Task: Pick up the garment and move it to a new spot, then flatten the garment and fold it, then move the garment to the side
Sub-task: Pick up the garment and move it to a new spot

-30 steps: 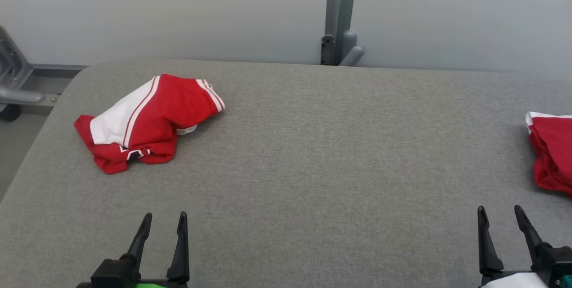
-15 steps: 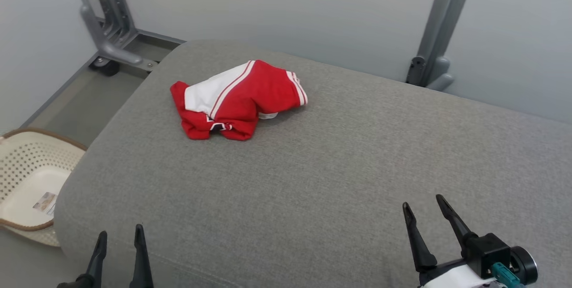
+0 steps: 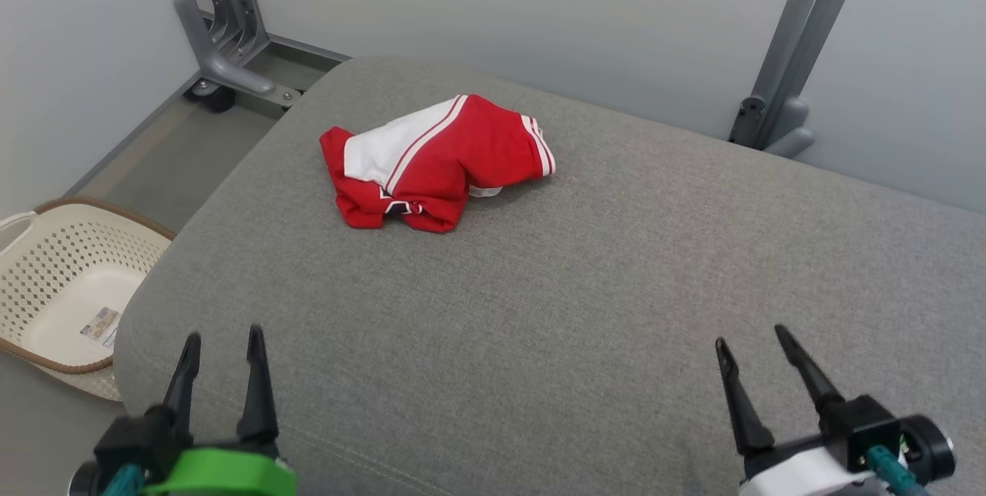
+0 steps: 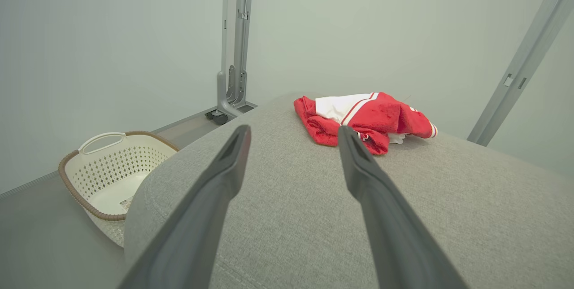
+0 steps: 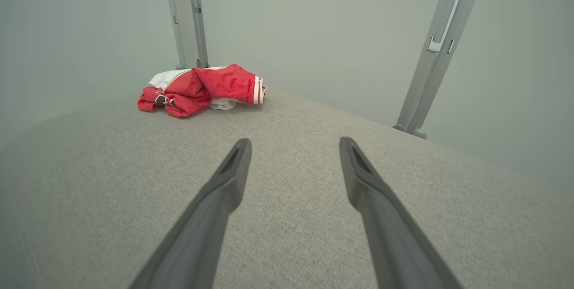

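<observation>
While the left gripper [image 3: 223, 334] and right gripper [image 3: 749, 336] hover wide open and empty, the crumpled red-and-white garment [image 3: 435, 165] lies well ahead on the grey padded table [image 3: 539, 311] — nearer the left one, long axis crosswise.

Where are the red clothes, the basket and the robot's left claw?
red clothes [image 3: 474, 151], head view, on the red cloth near the middle.
basket [image 3: 54, 273], head view, on its side wall with the holes.
left gripper [image 3: 223, 336], head view, midway between its two open fingertips.
</observation>
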Robot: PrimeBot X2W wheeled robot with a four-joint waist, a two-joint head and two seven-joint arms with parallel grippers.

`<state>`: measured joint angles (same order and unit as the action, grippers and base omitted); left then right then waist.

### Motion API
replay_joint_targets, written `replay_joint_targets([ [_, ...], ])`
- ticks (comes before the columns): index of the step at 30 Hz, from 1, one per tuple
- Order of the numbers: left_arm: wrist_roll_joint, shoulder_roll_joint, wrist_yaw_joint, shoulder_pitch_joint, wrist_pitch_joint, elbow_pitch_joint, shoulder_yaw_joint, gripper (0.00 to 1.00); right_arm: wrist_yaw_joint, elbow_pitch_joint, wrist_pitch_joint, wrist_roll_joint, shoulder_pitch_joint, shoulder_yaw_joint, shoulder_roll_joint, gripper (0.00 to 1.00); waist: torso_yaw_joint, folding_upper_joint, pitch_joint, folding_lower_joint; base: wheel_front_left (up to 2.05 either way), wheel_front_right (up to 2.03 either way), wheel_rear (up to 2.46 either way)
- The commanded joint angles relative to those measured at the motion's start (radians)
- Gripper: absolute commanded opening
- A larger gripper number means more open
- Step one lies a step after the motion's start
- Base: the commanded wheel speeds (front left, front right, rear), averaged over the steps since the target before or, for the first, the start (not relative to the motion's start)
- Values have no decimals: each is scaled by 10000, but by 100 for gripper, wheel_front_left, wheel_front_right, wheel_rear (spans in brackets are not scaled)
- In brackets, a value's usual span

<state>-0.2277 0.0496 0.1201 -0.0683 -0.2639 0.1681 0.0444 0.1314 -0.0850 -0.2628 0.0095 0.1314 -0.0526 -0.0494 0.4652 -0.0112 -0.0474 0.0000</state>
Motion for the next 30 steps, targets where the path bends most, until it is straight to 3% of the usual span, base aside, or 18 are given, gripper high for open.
replay_joint_targets([
  [1, -140, 5, 69, 922, -6, 150, -247, 100, -15, 240, -27, -166, -533, 161, -288, 100, -717, 112, 1474, 0, 0, 0, 0],
  [2, -140, 5, 69, 922, -6, 150, -247, 100, -15, 240, -27, -166, -533, 161, -288, 100, -717, 112, 1474, 0, 0, 0, 0],
  [8, -1083, 6, 119, 3885, -4, 1070, -1350, 100, -15, 846, -27, -457, -1969, 428, -1161, 100, -1430, 112, 4258, 0, 0, 0, 0],
  [15, -2887, 940, 115, 7180, -4, 3192, -3030, 100, -15, 1339, -27, -517, -3253, 405, -1753, 100, -2112, 112, 6202, 0, 0, 0, 0],
  [23, -4731, 1926, 116, 9293, 169, 5905, -4581, 100, -15, 1842, -27, -558, -3919, -10, -1616, 100, -2918, 112, 6654, 0, 0, 0, 0],
  [30, -5688, 2426, 115, 9815, 408, 7846, -5276, 100, -15, 2009, -27, -481, -3964, -340, -1270, 100, -3434, 112, 6259, 0, 0, 0, 0],
])
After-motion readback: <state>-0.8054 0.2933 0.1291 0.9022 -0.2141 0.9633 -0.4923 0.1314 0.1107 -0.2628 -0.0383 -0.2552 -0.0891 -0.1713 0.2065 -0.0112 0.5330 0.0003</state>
